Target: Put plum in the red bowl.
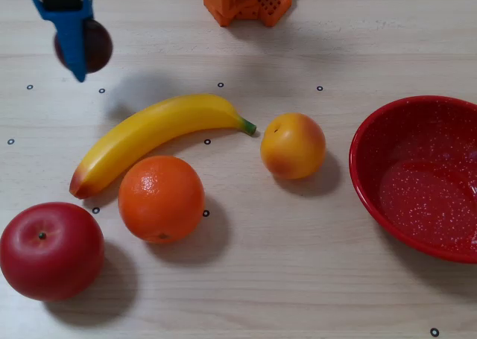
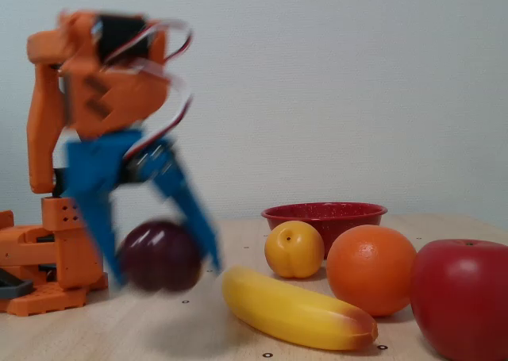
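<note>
Blue jaws of gripper (image 2: pixel 163 272) clamp plum (image 2: pixel 159 255) clear of table; banana (image 1: pixel 153 134), peach (image 1: pixel 293 145) lie between it and red bowl (image 1: pixel 373 141) far right, overhead view.

Banana (image 1: pixel 153 136) lies diagonally on the wooden table (image 1: pixel 298 279). Orange (image 1: pixel 161 198) sits just beside its lower end. Apple (image 1: pixel 50 250) near the front-left corner in the overhead view. Peach (image 1: pixel 293 145) just off the banana's stem tip.
</note>
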Controlling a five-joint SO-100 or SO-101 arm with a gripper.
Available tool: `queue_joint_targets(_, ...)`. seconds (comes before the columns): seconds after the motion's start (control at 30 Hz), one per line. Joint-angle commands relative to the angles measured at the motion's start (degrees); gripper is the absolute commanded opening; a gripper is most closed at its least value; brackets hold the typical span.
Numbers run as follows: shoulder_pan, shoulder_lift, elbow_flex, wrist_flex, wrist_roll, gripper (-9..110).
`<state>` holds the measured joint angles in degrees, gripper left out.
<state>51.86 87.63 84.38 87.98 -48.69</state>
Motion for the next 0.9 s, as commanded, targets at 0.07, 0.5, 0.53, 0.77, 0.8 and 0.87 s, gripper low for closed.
queue_joint_targets(0.07,-9.4,11.1,-13.8,4.7,8.5,0)
queue_joint_targets(0.5,-30.1,14.4,-20.5,6.9,23.9,0)
queue_joint_targets(0.53,-32.0,14.5,-21.0,7.0,24.9,0)
queue_joint_targets(0.77,-44.8,14.2,-23.6,7.1,30.8,0)
queue_joint_targets(0.8,-46.7,14.2,-23.8,6.8,31.3,0)
queue_joint_targets(0.87,-50.0,13.9,-24.3,5.9,32.6,0)
